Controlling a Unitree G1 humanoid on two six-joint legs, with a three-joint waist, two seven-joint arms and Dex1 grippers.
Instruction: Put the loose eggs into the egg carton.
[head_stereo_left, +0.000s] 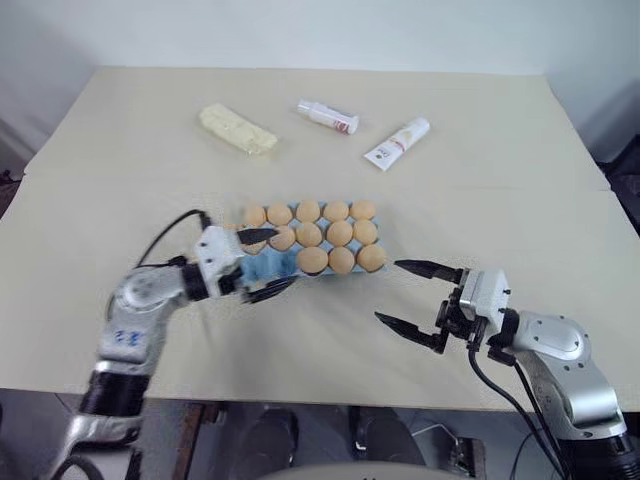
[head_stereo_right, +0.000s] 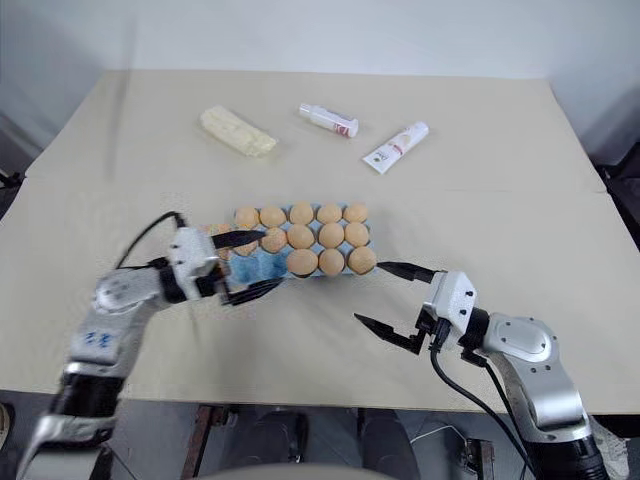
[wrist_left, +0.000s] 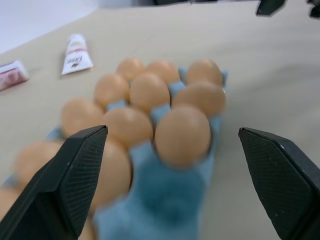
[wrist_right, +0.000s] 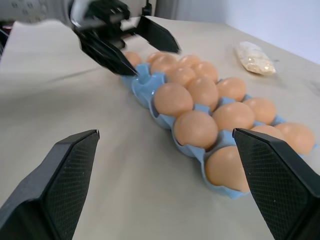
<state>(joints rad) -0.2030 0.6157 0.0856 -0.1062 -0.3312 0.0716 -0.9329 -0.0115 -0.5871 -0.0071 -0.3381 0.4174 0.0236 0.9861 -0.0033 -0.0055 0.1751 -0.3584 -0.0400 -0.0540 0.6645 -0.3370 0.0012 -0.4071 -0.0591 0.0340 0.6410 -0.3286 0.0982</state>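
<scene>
No lettering can be read on the two white tubes (head_stereo_left: 397, 143) at the table's (head_stereo_left: 520, 180) far side; red print is seen, too small to decipher. The egg carton (head_stereo_left: 268, 263) lies mid-table, most of its cups filled with eggs (head_stereo_left: 340, 233). Its left end is partly hidden behind the left gripper (head_stereo_left: 262, 264), fingers spread wide, apparently empty. The right gripper (head_stereo_left: 412, 295) is held wide open just beside the carton's right end.

The left hand (head_stereo_left: 262, 264) hides the egg carton's (head_stereo_left: 268, 263) left end.
</scene>
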